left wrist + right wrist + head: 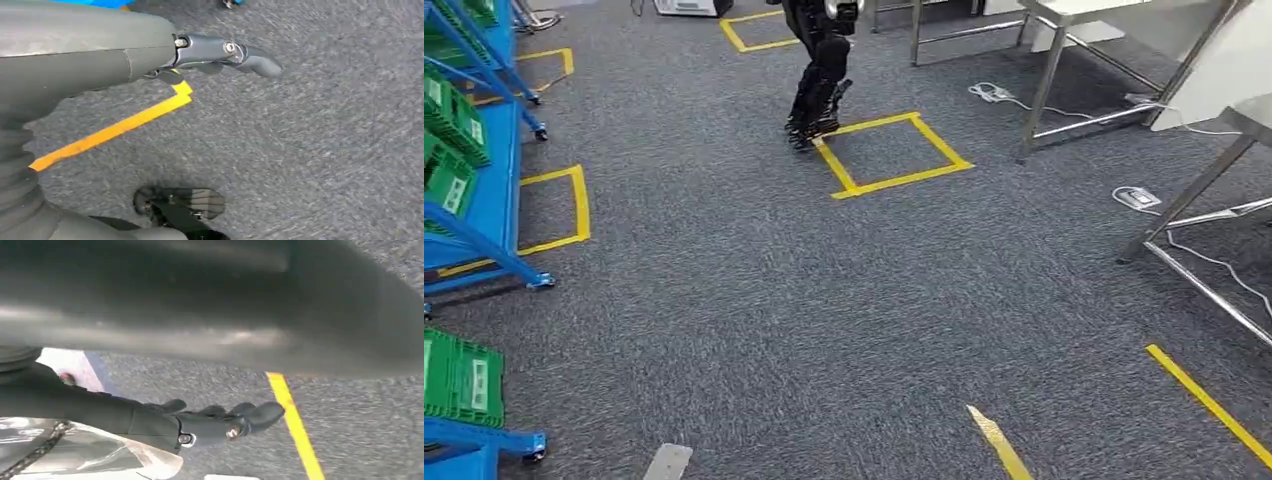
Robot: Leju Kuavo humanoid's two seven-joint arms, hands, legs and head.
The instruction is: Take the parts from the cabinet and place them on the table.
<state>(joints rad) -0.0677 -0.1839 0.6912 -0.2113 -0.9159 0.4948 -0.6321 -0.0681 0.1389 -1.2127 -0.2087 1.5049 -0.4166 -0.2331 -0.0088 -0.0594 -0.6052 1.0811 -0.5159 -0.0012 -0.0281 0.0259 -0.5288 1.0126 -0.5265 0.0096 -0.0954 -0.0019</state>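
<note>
Walking carpet; right hand (220,425) holding crinkly clear bag (90,455), light, slippery, so I keep fingers on bunched top. Left hand (220,55) loosely curled, empty. Desk (1124,30) far right.
</note>
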